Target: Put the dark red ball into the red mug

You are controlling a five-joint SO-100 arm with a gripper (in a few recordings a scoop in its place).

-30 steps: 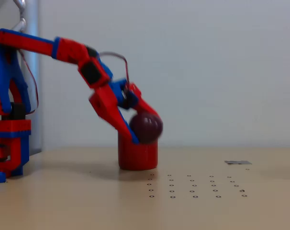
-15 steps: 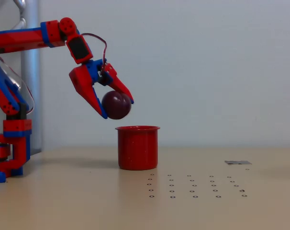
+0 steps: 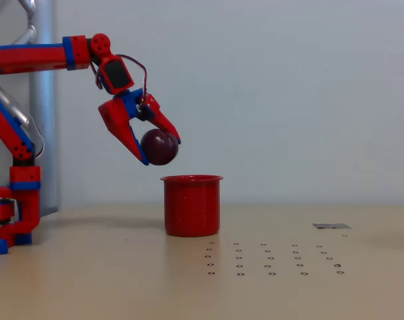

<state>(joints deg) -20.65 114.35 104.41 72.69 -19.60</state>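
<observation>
Now the pincer point(image 3: 161, 148) pinches the ball point(image 3: 159, 147). The mug point(image 3: 192, 205) stands below, slightly right; the ball should be centred over the rim first.

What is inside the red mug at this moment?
The fixed view is side-on, so the wall of the red mug hides its interior; the contents cannot be seen. The dark red ball is not inside: the end effector holds it above the rim's left.

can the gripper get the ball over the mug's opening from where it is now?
Probably yes. The gripper, shut on the dark red ball, hangs above and just left of the red mug in the fixed view. The mug's mouth is open and nothing stands between them.
</observation>
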